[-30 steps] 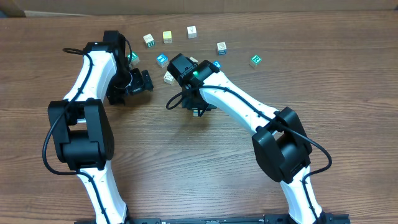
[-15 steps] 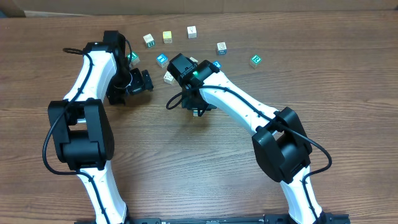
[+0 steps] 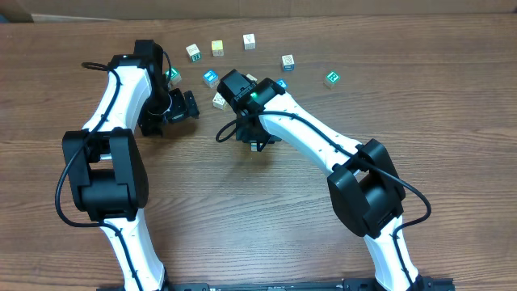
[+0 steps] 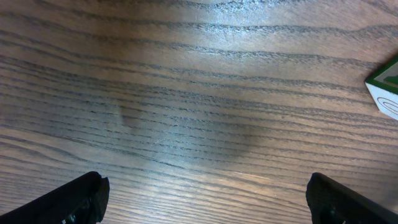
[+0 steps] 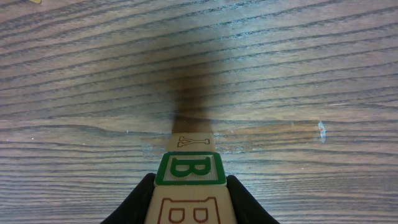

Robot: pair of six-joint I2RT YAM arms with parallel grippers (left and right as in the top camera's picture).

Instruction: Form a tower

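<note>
Ok, left to right. On my left gripper (image 4: 208, 198) the jaws are spread as wide as they go with nothing between them. Under it is bare brown wood-grain table (image 4: 186, 93), plus one green-edged pale cube (image 4: 387, 90) at the right edge of that wrist view, apart from the fingers. On my right gripper (image 5: 189, 190) the jaws are drawn in narrow, pads against both sides of the nearest cube of the tower (image 5: 189, 169), a one-cube-wide stack of small pale wooden letter cubes. The tower sits dead centre between my right fingers. Its long axis runs straight away from the wrist camera down to the table, so I read it as upright with me on the top cube. The right arm is on it; the left is off to its left, near but not touching. Count: three cubes visible in the tower, a red-printed one in the grip, then a green B, then a pale face with a thin black letter. Loose letter cubes (image 3: 217, 48) from overhead: six in the clear across the back, roughly four more half hidden against the arms, no firm count there. Can't pick out the tower's top from above. My read: next is to open evenly and back off along that axis; sideways drag would tip it.
</note>
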